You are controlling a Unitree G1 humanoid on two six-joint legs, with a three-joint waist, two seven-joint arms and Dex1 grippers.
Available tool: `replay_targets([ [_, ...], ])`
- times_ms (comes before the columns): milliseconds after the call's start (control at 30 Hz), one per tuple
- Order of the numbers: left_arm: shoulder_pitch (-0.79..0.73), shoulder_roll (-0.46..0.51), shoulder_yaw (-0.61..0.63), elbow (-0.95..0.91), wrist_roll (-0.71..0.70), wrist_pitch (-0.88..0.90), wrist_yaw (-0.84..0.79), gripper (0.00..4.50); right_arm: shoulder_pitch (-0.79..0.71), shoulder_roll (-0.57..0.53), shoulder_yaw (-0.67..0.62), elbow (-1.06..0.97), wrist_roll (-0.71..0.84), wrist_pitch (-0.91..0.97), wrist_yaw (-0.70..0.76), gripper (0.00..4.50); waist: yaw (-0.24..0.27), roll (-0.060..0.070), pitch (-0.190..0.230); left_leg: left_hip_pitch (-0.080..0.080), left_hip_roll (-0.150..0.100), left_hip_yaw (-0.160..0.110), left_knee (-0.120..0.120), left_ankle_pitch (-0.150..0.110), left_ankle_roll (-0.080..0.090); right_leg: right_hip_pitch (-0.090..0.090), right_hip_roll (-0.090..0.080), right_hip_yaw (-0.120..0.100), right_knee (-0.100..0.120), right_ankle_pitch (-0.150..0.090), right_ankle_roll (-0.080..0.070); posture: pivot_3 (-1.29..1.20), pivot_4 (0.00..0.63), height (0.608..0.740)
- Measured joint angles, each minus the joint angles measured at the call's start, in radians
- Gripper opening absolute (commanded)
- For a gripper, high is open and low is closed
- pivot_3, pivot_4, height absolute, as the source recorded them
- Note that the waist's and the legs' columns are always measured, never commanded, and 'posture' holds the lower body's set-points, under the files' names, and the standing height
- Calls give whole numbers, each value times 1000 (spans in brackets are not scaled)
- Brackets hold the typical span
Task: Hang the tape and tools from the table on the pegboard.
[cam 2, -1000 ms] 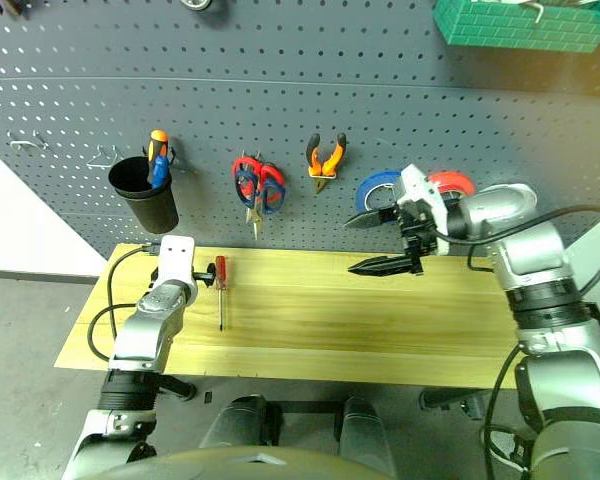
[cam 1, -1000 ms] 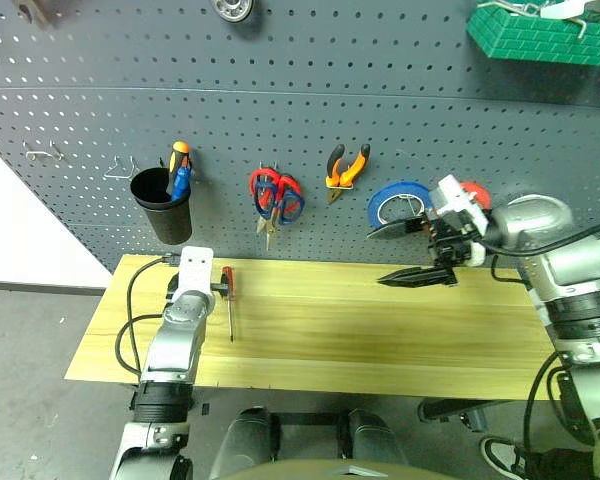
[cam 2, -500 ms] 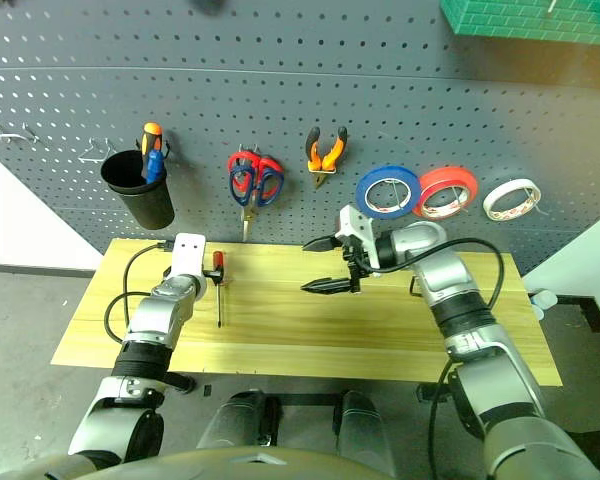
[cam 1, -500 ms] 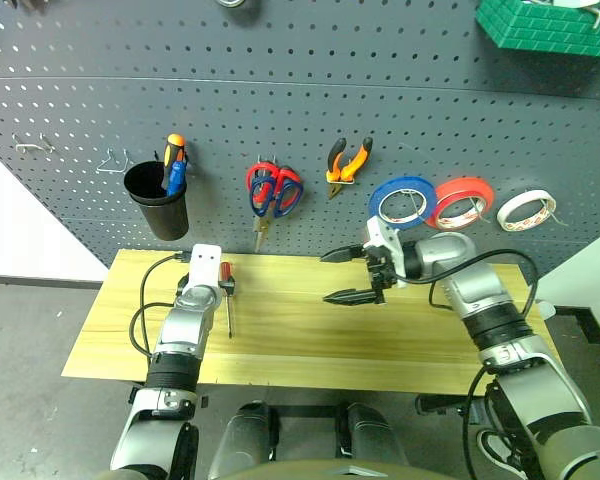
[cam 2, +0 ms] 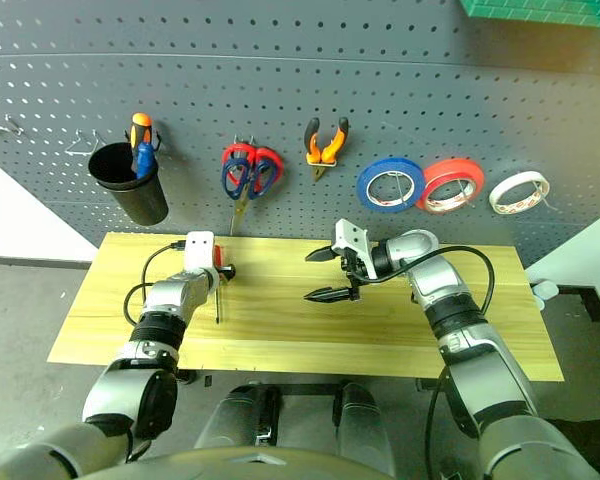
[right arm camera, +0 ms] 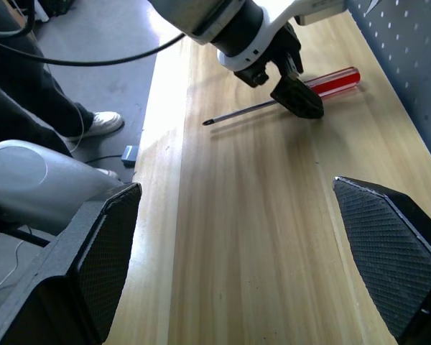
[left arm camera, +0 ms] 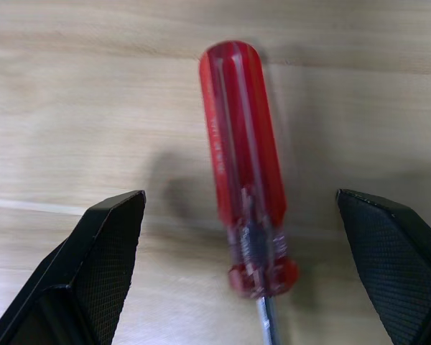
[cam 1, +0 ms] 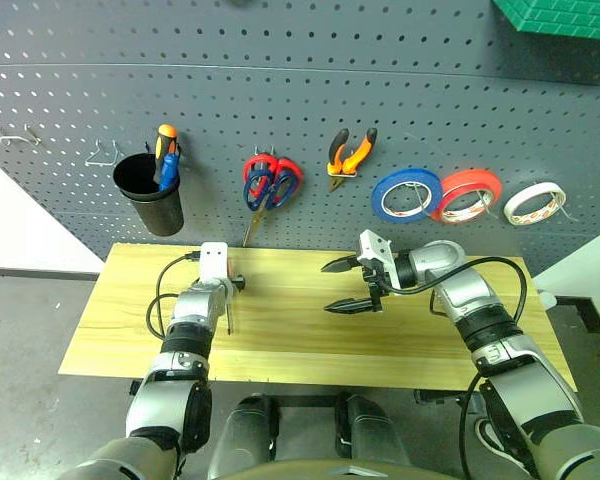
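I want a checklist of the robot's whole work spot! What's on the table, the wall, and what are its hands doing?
Surface: wooden table, bare but for one tool.
Job's things: red-handled screwdriver lies flat on the table; cream tape roll and orange-and-black pliers already hang on the pegboard.
Clutter: black cup holding screwdrivers, red-handled scissors, blue roll and red-orange roll, all on the pegboard; green bin above.
Grippers: left gripper open, fingers either side of the screwdriver handle, not closed on it; right gripper open and empty above the table's middle.
Cables: black cable loops beside the left arm; another along the right arm.
Surroundings: grey floor; a person's shoe.
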Motion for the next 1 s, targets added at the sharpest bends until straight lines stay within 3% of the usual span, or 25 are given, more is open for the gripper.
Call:
replay_targets([
  [233,-59,8,45,122,-33,-65,21,4472,-27,9,-11,29,-28,-48,-69,4500,-19,0,0,-1,-1,-1,-1,0,0,0,-2,-2,0,1,1,108,207,740],
  [667,-60,12,39,128,-44,-70,10,4472,-61,14,-19,151,-60,-134,-149,4500,-20,0,0,-1,-1,-2,-1,0,-1,0,-2,-3,0,1,1,111,204,740],
  [1000,-18,12,38,54,-53,-27,11,1456,-50,3,-30,147,-60,-156,-92,4500,-21,1,1,-1,-1,-2,-1,0,-1,0,-3,-3,0,1,1,110,202,740],
])
